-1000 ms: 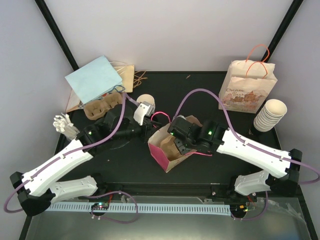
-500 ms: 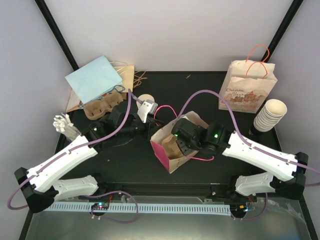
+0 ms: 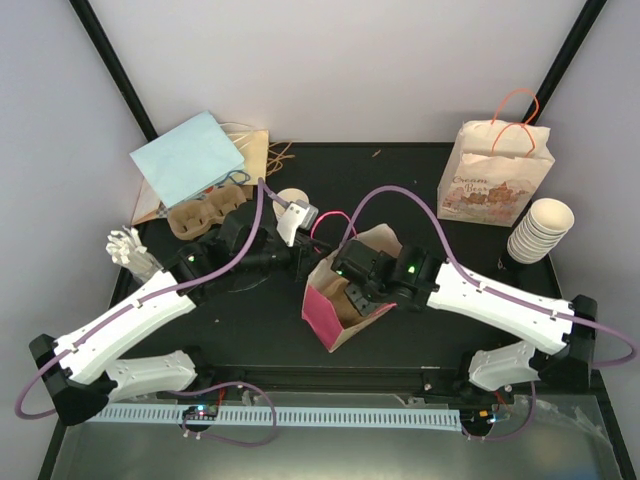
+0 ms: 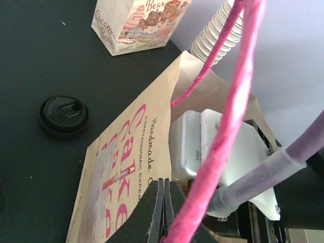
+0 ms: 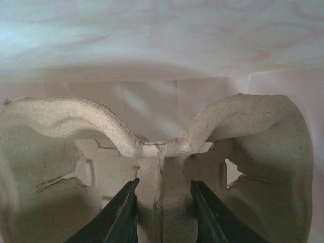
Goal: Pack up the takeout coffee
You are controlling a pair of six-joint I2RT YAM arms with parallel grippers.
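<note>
Bag (image 3: 322, 312) at centre of top view, tilted, mouth toward upper right. Left gripper (image 4: 163, 186) pinched tight on pink handle (image 4: 230, 111), lower centre of its wrist view. Likely pulling the handle taut to hold the mouth open.

Right gripper (image 5: 163, 205) is inside the bag, jaws narrow, clamped either side of the carrier (image 5: 66, 116) centre rib. Bag wall fills the upper frame. Rib grip probably chosen so the carrier hangs level. Carrier looks deep in the bag, wells empty, not yet released.
</note>
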